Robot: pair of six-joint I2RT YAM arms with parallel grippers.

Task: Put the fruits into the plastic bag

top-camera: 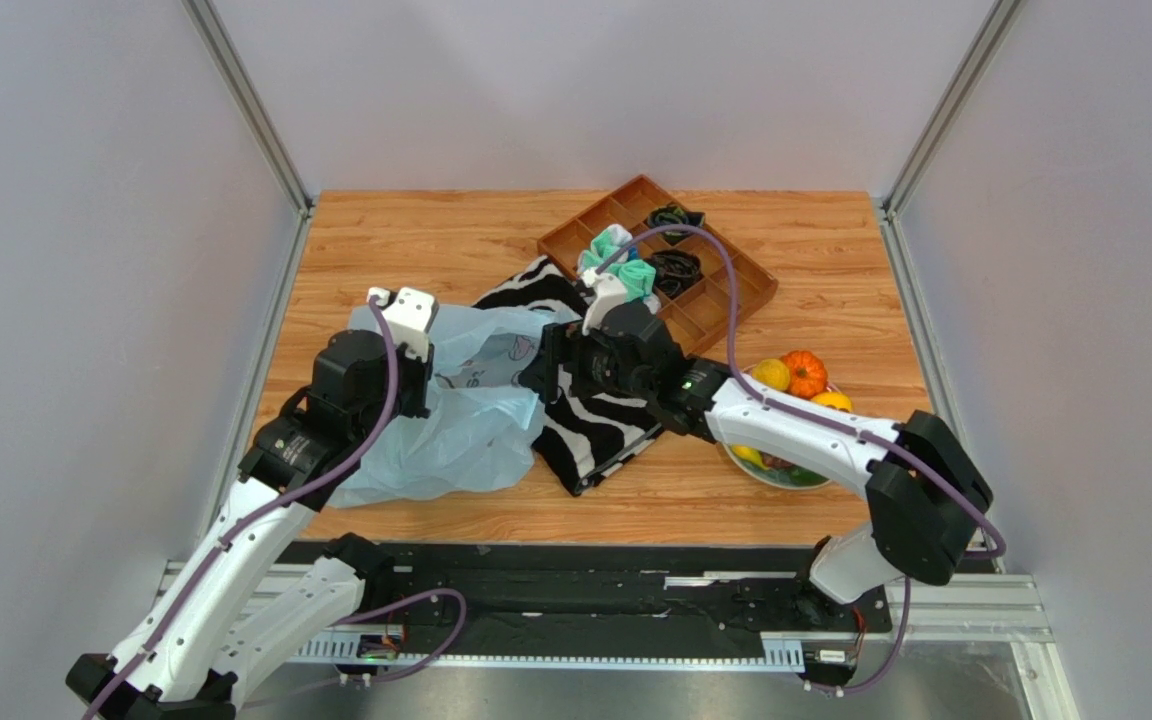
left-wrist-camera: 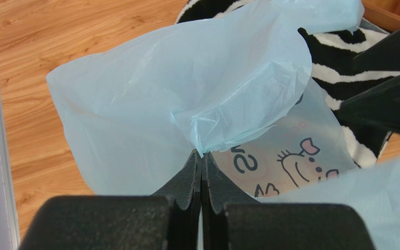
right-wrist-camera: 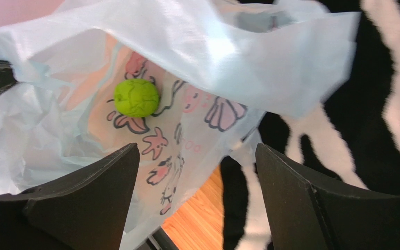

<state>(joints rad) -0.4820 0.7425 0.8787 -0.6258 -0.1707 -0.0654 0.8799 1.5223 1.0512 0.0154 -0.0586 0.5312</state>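
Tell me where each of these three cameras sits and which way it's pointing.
Top external: above and behind the bases, looking down at the wooden table; the left arm and right arm show.
Left wrist: on the left arm, looking along the shut left gripper pinching the plastic bag.
Right wrist: looking past the open right gripper into the bag's mouth at a green fruit.
Both wrist views share the bag and the zebra cloth.

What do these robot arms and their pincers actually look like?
The left arm and right arm have white shells, black joints and purple cables. The left gripper and right gripper have wedge-shaped matte-black fingers.
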